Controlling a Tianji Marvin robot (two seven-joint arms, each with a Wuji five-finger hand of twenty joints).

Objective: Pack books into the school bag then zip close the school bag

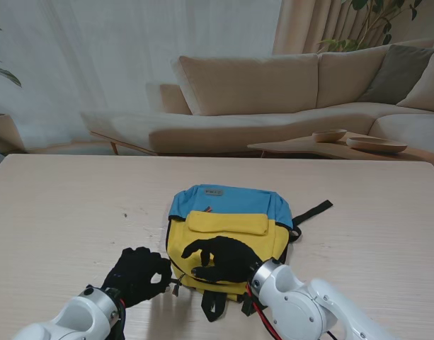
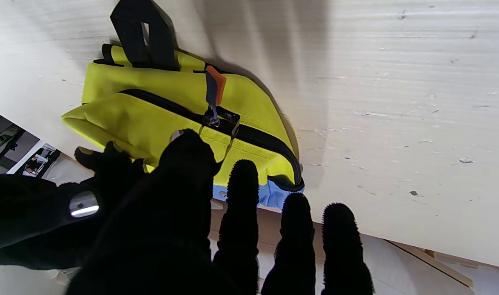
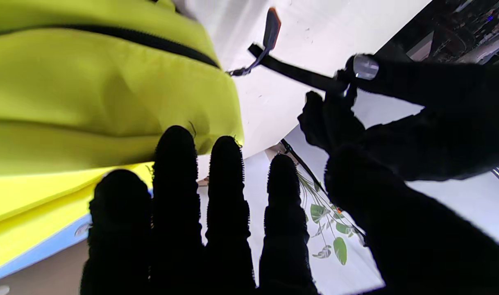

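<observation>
Matt yellow-and-blue cloth school bag with black zip, on pale, lightly speckled matt wood table.

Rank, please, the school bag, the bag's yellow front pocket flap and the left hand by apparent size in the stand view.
1. school bag, clearly the largest.
2. left hand, clearly larger in area than the flap.
3. yellow front pocket flap.
</observation>
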